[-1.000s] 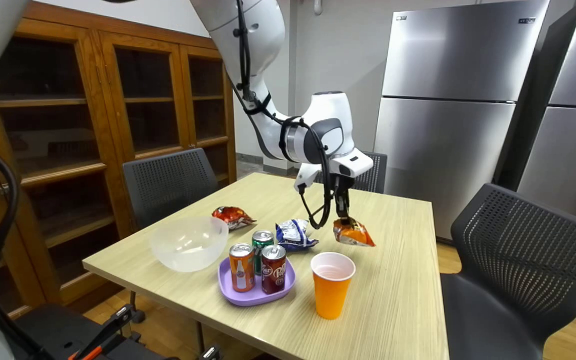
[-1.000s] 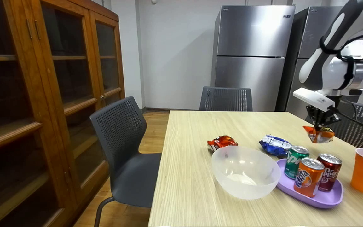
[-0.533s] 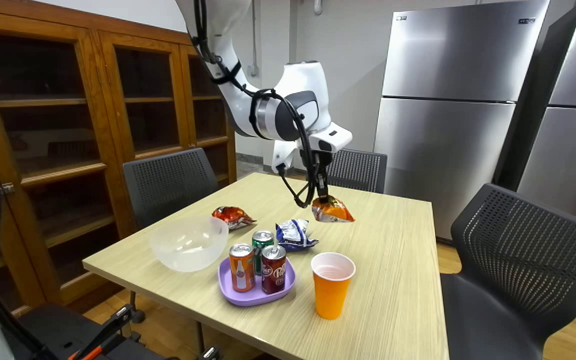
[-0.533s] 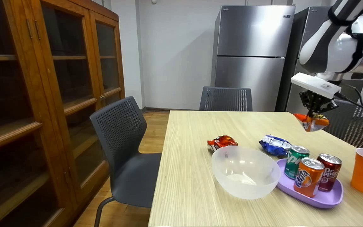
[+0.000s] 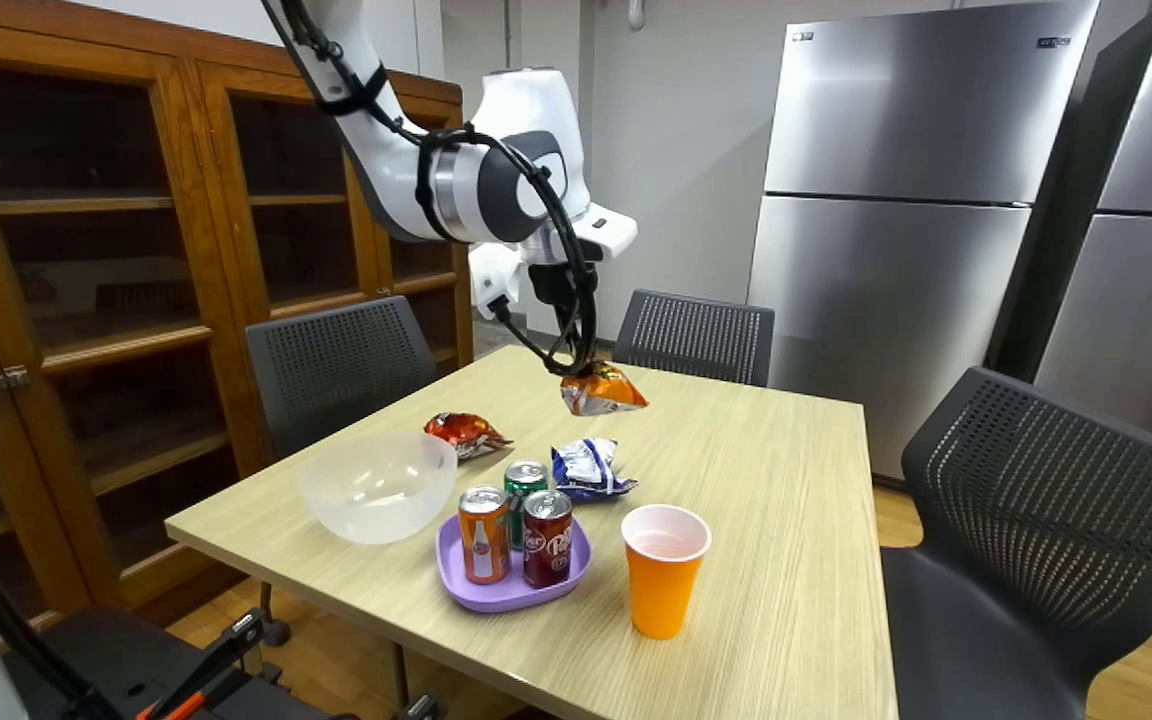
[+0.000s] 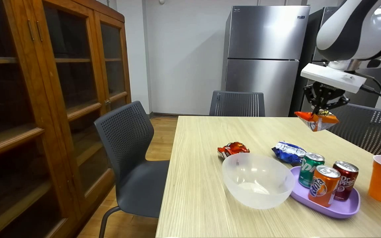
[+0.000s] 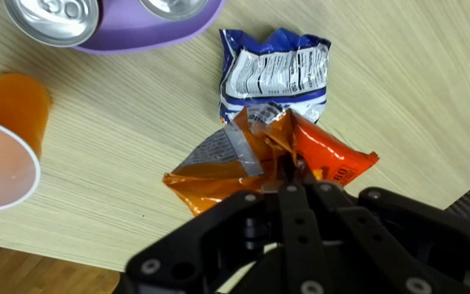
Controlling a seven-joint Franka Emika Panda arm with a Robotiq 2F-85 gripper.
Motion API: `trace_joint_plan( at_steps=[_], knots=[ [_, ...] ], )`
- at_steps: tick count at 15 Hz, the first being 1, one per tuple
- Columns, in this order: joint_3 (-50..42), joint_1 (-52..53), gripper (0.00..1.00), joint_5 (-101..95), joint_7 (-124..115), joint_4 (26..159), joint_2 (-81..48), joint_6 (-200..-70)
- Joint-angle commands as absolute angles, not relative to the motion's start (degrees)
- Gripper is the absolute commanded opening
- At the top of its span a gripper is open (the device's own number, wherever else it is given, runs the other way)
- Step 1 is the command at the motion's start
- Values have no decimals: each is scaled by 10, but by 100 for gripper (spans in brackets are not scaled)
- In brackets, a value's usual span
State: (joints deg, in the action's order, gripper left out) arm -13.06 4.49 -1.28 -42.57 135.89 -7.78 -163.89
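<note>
My gripper is shut on a crumpled orange snack bag, pinching it near its middle so both ends spread out beside the fingers. In both exterior views the orange bag hangs in the air above the table. A blue and white bag lies on the table below, its lower edge partly covered by the orange one in the wrist view. In an exterior view a red bag rests farther left, just behind a frosted bowl. Cables hide part of the gripper there.
A purple tray carries a Fanta can, a Sprite can and a Dr Pepper can. Beside it stands a tall orange cup. Dark chairs surround the table; a wooden cabinet lines one wall.
The arm has carried the orange bag upward and to the left in both exterior views, staying shut on it. The bowl, cans, cup and other bags have kept their places.
</note>
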Motion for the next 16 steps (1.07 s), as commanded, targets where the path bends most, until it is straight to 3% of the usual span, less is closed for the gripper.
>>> trace_joint_plan(
  at_steps=[1, 7, 8, 16],
  knots=[
    [-119, 68, 0, -53, -426, 1431, -4, -1648],
    [-92, 115, 0, -68, -436, 1504, 66, -1639],
    [-42, 78, 0, -57, -426, 1516, 77, -1637],
    [62, 74, 0, -34, -430, 1554, 88, -1610]
  ],
)
